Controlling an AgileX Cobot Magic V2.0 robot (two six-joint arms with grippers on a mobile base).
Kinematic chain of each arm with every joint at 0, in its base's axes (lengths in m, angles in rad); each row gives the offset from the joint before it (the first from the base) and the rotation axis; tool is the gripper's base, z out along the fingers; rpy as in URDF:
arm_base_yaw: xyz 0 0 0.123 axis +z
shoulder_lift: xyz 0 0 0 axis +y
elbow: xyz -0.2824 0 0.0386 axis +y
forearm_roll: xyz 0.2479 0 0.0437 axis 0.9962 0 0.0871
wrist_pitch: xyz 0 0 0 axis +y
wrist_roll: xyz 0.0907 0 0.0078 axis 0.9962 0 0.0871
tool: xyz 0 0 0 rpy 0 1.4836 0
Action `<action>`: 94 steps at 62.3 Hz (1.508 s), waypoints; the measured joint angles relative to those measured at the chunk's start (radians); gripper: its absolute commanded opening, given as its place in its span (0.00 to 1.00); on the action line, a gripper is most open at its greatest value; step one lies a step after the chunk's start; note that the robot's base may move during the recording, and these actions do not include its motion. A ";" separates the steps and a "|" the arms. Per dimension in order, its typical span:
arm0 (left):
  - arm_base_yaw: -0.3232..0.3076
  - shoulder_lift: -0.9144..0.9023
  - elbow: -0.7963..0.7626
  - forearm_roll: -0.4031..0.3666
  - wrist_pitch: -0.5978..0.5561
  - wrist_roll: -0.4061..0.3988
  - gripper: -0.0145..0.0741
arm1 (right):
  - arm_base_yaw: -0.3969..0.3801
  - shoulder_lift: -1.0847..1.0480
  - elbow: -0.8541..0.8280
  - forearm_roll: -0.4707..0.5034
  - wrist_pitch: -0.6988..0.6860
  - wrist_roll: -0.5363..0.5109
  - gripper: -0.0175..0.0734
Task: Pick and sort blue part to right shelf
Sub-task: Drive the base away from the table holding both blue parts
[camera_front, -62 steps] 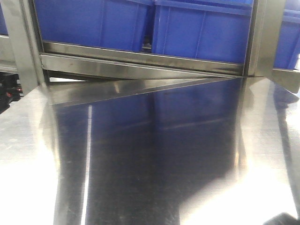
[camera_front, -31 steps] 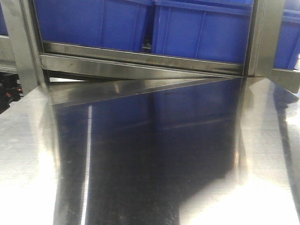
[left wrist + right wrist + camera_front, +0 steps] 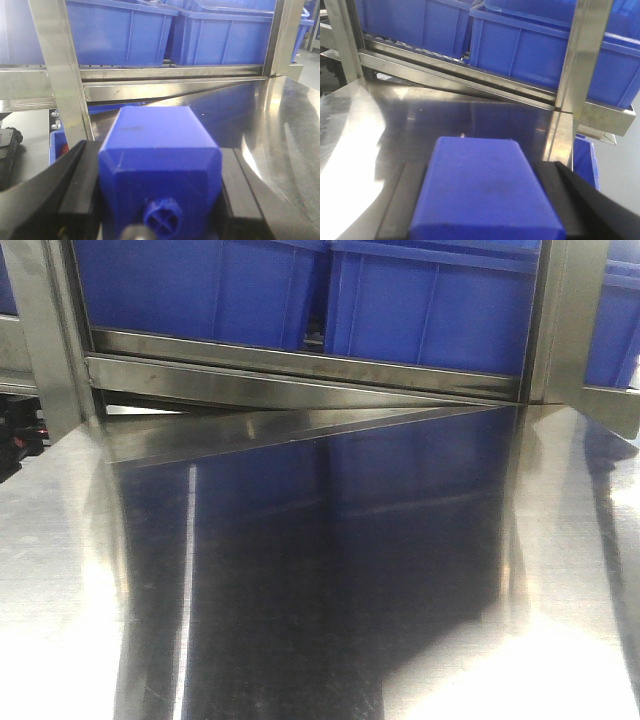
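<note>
So both arms are loaded here. In the left wrist view the left end effector (image 3: 160, 167) is clamped on a blue part (image 3: 160, 140), black fingers (image 3: 82, 170) pressed flat against its two sides. The right end effector (image 3: 477, 192) is doing the same with a second blue part (image 3: 480, 175). Both parts are up off the counter (image 3: 320, 590), in front of the right shelf (image 3: 300, 370) and short of its front rail; neither has gone over it toward the blue bins (image 3: 430, 310) behind. The front camera shows no arms at all, just the shelf and shiny steel.

Handling-wise, my guess is that these are hard moulded plastic blocks. They look stiff, probably light and likely hollow, so not fragile, but the faces look smooth and a bit slick. The first one has chamfered top edges and a little round knob (image 3: 161, 217) on the near end. I wouldn't grab either of those, since sloped edges would squirt out of the pads. The flat parallel side walls are the place to hold it, which is where the fingers sit now. Heading into a bin, I'd mind the shelf's steel upright (image 3: 570, 75), which stands just ahead of the right arm.
</note>
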 measured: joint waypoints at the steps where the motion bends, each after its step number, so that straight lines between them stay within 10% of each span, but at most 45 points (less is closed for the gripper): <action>1: 0.000 0.000 0.000 0.000 0.000 0.000 0.52 | 0.000 0.000 0.000 0.000 0.000 0.000 0.50; 94: 0.000 0.000 0.000 0.000 0.000 0.000 0.52 | 0.000 0.000 0.000 0.000 0.000 -0.002 0.50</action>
